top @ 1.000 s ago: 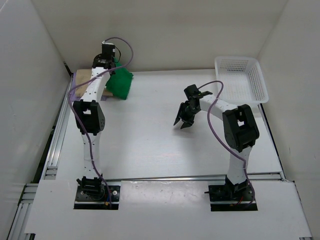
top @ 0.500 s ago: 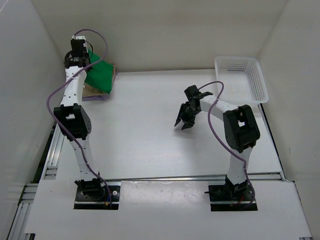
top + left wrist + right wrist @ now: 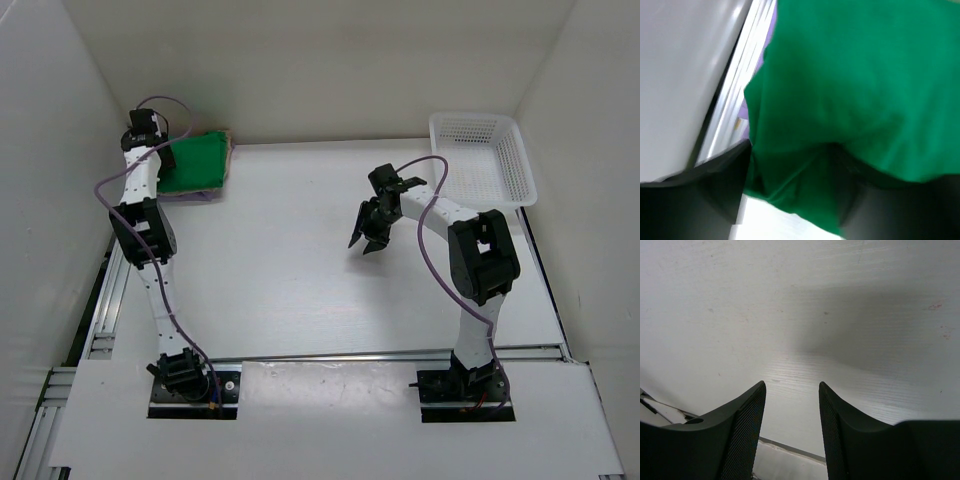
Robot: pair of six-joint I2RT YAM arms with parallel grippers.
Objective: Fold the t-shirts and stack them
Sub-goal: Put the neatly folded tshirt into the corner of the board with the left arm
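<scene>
Green shirt lies flat at the table's far left corner, lavender shirt edge peeking out underneath. Left gripper looks spread wide, green cloth loose between its fingers, pretty blurry though. Right gripper hangs half open over the table, holding nothing.

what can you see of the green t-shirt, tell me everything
The green t-shirt is bright green soft cloth, folded into a flat, rough rectangle, with no sleeves or collar showing. It lies at the far left corner of the table, on top of a stack: a lavender edge peeks out along its near side and a tan edge on its right. The left gripper sits at its left edge, fingers apart around a creased fold. The blurred wrist view leaves contact unclear.
</scene>
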